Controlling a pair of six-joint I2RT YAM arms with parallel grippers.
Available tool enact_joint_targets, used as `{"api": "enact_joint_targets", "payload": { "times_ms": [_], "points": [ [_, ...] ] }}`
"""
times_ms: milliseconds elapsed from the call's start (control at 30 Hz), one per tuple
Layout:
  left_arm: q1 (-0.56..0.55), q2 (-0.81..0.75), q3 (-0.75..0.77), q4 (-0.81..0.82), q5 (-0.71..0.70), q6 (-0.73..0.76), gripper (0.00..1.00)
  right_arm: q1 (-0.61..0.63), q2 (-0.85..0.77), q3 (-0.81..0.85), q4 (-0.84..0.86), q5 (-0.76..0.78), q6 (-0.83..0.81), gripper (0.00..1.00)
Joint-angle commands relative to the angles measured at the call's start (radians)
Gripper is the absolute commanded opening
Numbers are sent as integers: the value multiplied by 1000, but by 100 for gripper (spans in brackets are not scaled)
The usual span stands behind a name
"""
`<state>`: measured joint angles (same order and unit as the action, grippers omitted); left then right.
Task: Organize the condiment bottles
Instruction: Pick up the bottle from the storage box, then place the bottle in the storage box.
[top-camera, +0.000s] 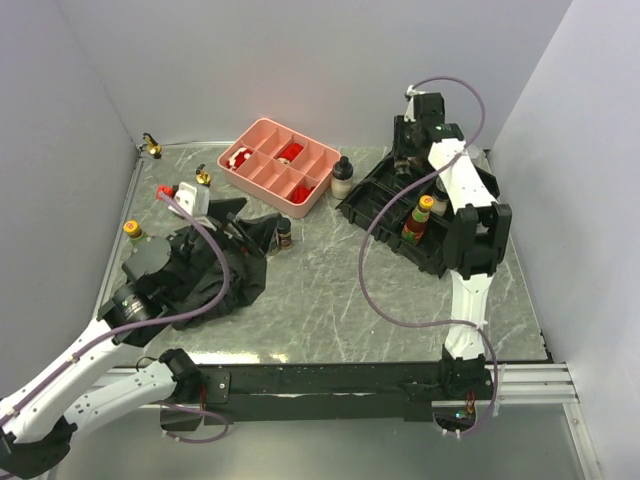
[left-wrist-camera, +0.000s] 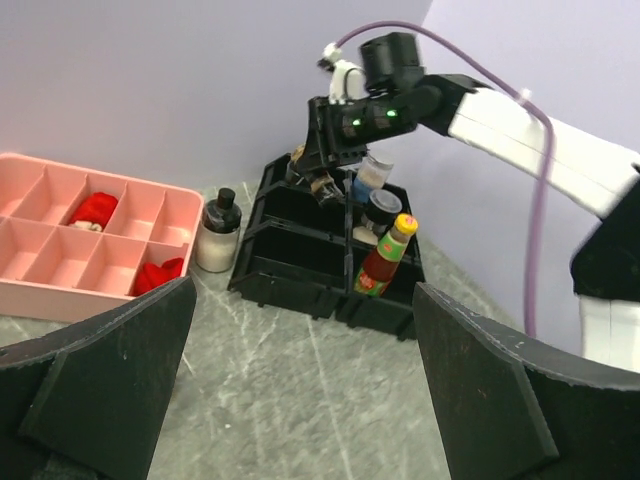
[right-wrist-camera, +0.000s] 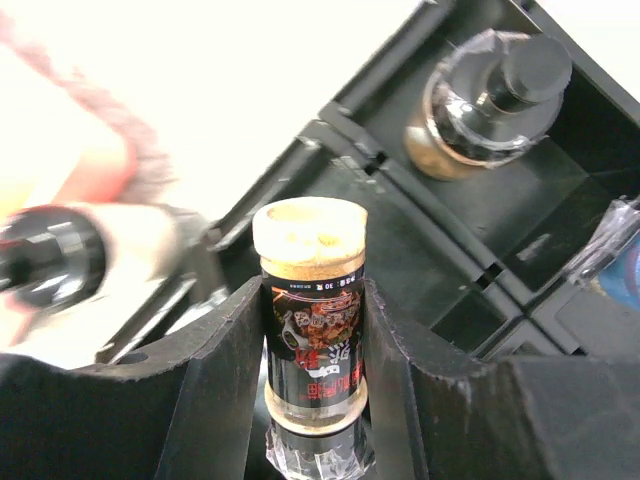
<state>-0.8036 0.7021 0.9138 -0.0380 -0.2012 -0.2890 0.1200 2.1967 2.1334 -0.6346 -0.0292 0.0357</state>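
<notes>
My right gripper (right-wrist-camera: 312, 340) is shut on a dark-labelled spice jar (right-wrist-camera: 310, 310), held above the back of the black rack (top-camera: 385, 195). In that rack stand a red sauce bottle with a yellow cap (top-camera: 418, 220) and a black-lidded jar (right-wrist-camera: 490, 100). A pale shaker (top-camera: 343, 177) stands on the table just left of the rack. A dark spice jar (top-camera: 284, 232), a yellow-capped bottle (top-camera: 132, 230) and two gold-spouted bottles (top-camera: 152, 146) (top-camera: 203, 176) stand on the left side. My left gripper (left-wrist-camera: 300, 400) hangs open and holds nothing, over the black cloth (top-camera: 225, 275).
A pink compartment tray (top-camera: 262, 140) with red pieces sits at the back centre. Grey walls close in the table on the left, back and right. Marbled tabletop (top-camera: 330, 290) lies between the cloth and the rack.
</notes>
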Motion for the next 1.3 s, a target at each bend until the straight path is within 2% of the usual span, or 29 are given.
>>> {"api": "enact_joint_targets", "payload": {
  "times_ms": [0,133,267,300,333,433,533,633,867,1033,1267],
  "points": [
    [1,59,95,-52,-90,-148,96,4,-178,-65,27,-157,72,2],
    [17,187,201,-140,-116,-275,98,30,-320,-211,70,-256,78,1],
    [101,313,309,-195,21,-377,99,75,-481,-361,127,-374,84,1],
    [128,338,332,-198,114,-410,99,101,-508,-421,159,-403,87,0],
    [185,383,368,-198,158,-426,99,115,-534,-450,176,-476,98,0],
    [263,477,442,-200,281,-453,98,186,-620,-547,245,-567,125,0],
    [299,583,529,-218,417,-434,96,272,-681,-607,299,-630,142,0],
    [303,654,580,-233,485,-429,96,322,-716,-641,332,-652,161,0],
    [307,669,540,-238,490,-467,99,379,-770,-704,438,-650,217,0],
    [313,659,482,-197,534,-490,96,379,-766,-698,454,-661,228,0],
    [316,692,487,-223,551,-512,91,379,-769,-707,475,-673,245,0]
  ]
}}
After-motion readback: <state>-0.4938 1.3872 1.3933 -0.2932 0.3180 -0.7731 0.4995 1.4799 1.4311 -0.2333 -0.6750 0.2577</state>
